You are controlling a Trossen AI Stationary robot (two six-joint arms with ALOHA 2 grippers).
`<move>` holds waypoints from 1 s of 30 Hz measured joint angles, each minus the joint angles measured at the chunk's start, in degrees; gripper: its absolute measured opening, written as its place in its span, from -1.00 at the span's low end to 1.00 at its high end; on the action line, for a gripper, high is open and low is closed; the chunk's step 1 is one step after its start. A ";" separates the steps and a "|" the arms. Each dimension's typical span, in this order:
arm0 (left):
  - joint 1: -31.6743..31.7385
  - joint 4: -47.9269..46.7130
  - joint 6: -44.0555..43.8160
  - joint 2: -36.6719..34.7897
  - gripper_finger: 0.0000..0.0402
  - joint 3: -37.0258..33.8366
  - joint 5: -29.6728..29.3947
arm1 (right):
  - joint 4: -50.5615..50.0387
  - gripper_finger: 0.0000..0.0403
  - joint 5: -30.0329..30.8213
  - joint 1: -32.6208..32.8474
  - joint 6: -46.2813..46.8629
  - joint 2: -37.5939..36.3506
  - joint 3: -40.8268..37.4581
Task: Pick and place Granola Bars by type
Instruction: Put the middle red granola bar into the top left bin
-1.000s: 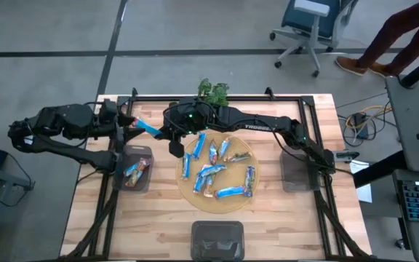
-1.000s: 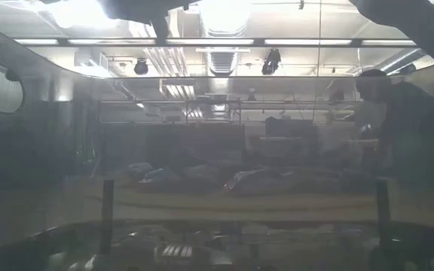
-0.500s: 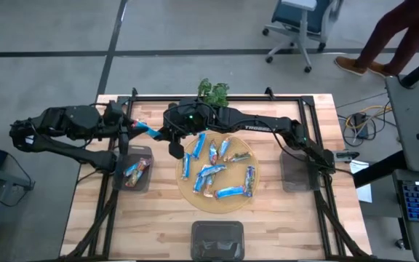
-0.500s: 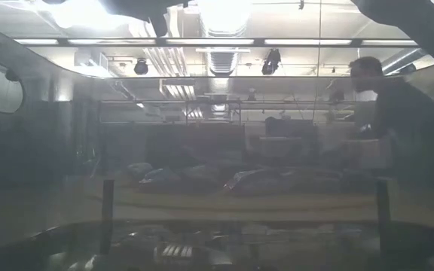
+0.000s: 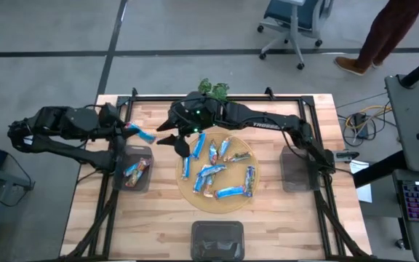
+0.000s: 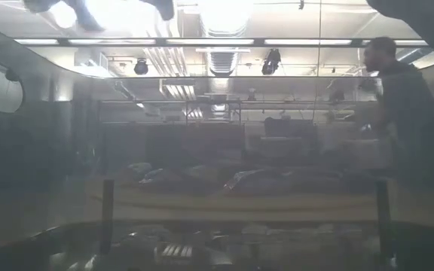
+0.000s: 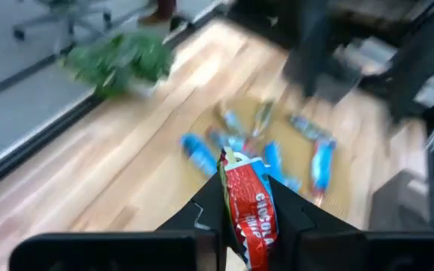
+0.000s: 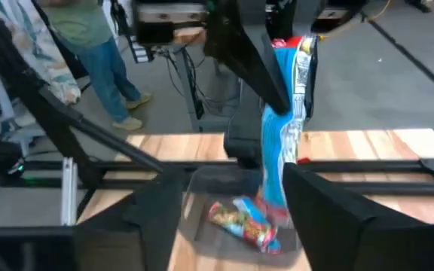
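Note:
A granola bar (image 5: 141, 134), blue with a red end, hangs in the air over the far edge of the left grey bin (image 5: 133, 172). My left gripper (image 5: 127, 131) is shut on it. My right gripper (image 5: 174, 143) stands open just to the bar's right, and touches nothing. In the right wrist view the bar (image 8: 277, 143) hangs between and beyond my open fingers. Several more bars lie on the round tan plate (image 5: 233, 202) at the table's middle. Two bars (image 5: 134, 172) lie in the left bin. My left gripper pinches the bar's red end (image 7: 249, 226) between its two fingers. The fingers (image 8: 256, 56) slant down from the table's left. The bar sticks out past the fingertips toward the right arm and droops, lifted clear above the bin.
An empty grey bin (image 5: 295, 173) sits right of the plate and another (image 5: 217, 237) at the near edge. A small green plant (image 5: 213, 89) stands at the far edge. Black frame rails run along the table's sides. A person (image 6: 398, 90) moves in the room beyond.
My left gripper has shut on the bar's end. My right gripper then opened, let the bar go and drew back a little toward the table's right while rising. The bar now stays with the left gripper, slightly nearer the left bin.

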 joint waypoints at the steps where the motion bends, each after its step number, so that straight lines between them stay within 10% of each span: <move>1: 0.00 -3.28 -1.26 -0.33 -0.82 0.08 0.43 | -1.72 0.16 0.00 0.00 -0.40 -0.54 0.00; 23: -0.02 -15.57 -16.21 -0.83 -0.81 -14.62 22.71 | -8.06 0.18 1.99 -0.44 -4.62 -3.21 -0.02; 30: -0.02 -15.59 -17.03 0.22 -0.52 -16.62 23.54 | -8.26 0.18 1.99 -0.44 -4.93 -3.14 -0.02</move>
